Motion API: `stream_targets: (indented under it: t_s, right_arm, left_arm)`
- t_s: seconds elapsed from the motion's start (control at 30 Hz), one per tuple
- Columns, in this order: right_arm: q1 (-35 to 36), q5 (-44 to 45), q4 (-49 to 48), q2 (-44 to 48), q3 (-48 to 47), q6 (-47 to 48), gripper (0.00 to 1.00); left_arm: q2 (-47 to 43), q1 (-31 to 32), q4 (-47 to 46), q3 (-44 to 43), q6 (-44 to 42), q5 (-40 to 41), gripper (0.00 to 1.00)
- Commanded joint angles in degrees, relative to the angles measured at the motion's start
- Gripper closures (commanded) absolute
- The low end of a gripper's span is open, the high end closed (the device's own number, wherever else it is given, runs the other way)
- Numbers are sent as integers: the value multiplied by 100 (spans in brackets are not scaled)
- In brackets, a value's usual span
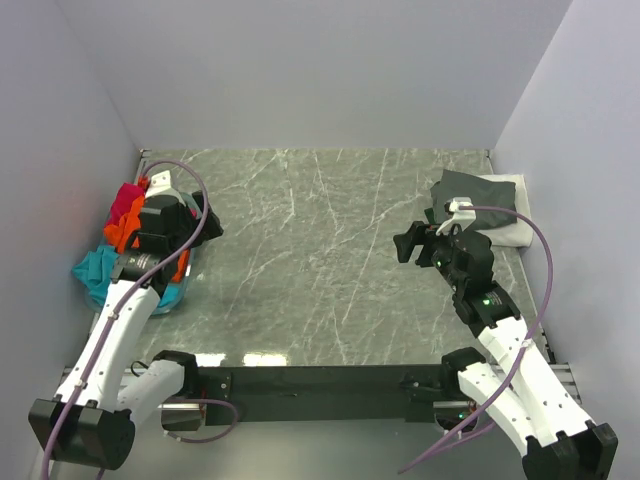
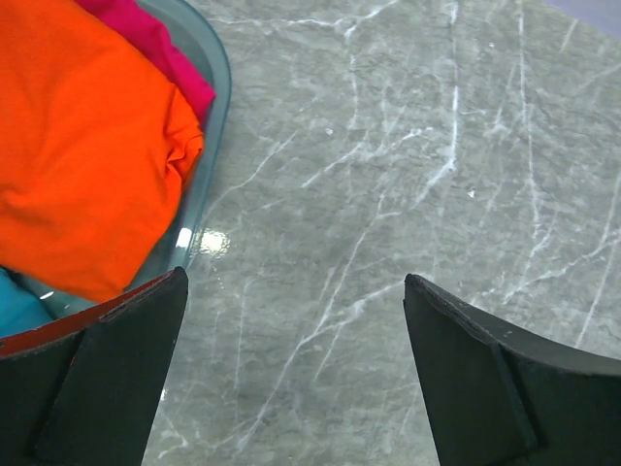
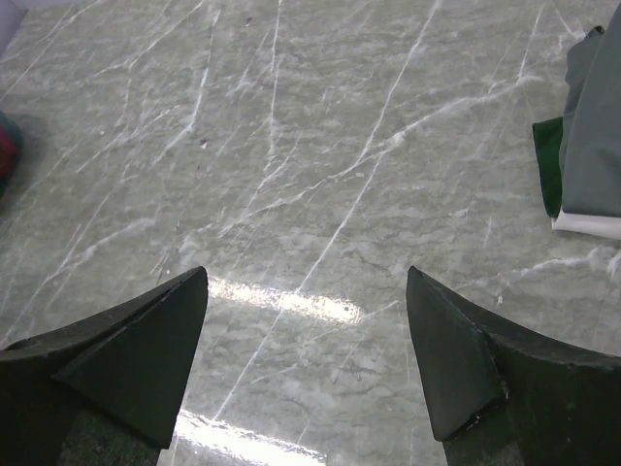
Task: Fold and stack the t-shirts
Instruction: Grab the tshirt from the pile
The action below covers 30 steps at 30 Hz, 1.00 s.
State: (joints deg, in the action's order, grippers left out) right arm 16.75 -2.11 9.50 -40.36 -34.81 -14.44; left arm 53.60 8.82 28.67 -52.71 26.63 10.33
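- At the left edge of the table (image 1: 320, 250) sits a clear bluish tub (image 1: 165, 298) holding three crumpled shirts.
- The magenta shirt (image 1: 127, 200) lies at the far end of the tub, bunched and spilling over the rim.
- The orange shirt (image 1: 122, 236) fills the middle. In the left wrist view it is a broad, soft mound with a deep fold near the tub wall, and it touches the magenta one.
- The teal shirt (image 1: 95, 268) lies at the near end, hanging over the tub's left side. The left wrist view shows only a corner of it.
- At the far right of the table, well apart from the tub, two shirts lie in a stack.
- The grey shirt (image 1: 468, 188) lies on top, folded roughly flat, and overhangs toward the table's middle.
- The white shirt (image 1: 508, 228) lies beneath it, and its edge shows along the near and right sides.
- A dark green edge (image 3: 546, 165) shows under the grey cloth in the right wrist view. I cannot tell what it belongs to.
- The left gripper (image 1: 207, 226) hovers beside the tub's right rim, its jaws spread wide with nothing between them. One finger (image 2: 116, 369) sits over the rim.
- The right gripper (image 1: 405, 245) hangs over bare marble just beside the stack. It points toward the table's middle, and its jaws are wide apart and hold nothing.
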Motion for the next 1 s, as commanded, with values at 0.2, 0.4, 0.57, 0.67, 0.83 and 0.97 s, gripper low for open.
stream_targets:
  t_s: [0.2,0.4,0.57,0.67,0.83,0.97]
  right_arm:
    - [21,53,-194,46,-17,73,11]
    - [30,9,-194,2,-17,64,11]
    - [21,-158,-211,19,-17,55,11]
    - [21,-193,-124,45,-87,64,11]
    - [21,-316,-281,90,0,64,11]
    - [30,-351,-194,-51,-79,81,11]
  left_arm:
    - [177,-47,113,-240,35,294,1]
    - [282,-56,139,-196,183,372,1]
    - [607,-126,736,-75,2040,2685,1]
    - [757,-257,947,312,2757,3142,1]
    - [748,-486,842,568,3251,3291,1]
    - [669,-1125,772,849,3244,3318,1]
